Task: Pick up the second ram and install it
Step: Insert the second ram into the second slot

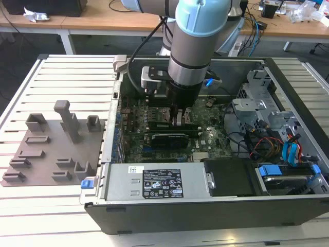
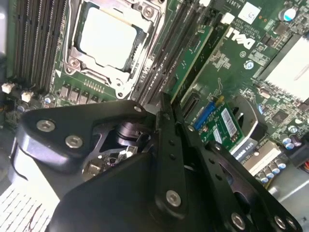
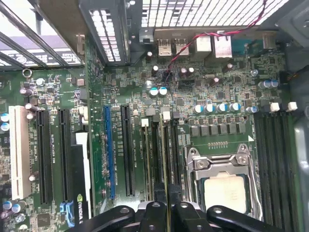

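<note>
My gripper (image 1: 178, 117) reaches down into the open computer case (image 1: 205, 218), over the memory slots beside the processor socket (image 3: 224, 186). In the first wrist view its black fingers (image 3: 153, 215) are shut on a thin board seen edge-on, the second ram (image 3: 166, 169), which stands along a slot. The second wrist view has the gripper (image 2: 165, 104) closed at the slot row, its fingers covering that ram. One green stick (image 2: 193, 60) sits in a neighbouring slot farther from the socket.
A grey holder plate (image 1: 46, 154) with upright blocks lies on the slatted table at the exterior view's left. Inside the case are a black card (image 1: 167, 138), the power supply (image 1: 154, 188), and drive bays with cables (image 1: 277, 144) at the exterior view's right.
</note>
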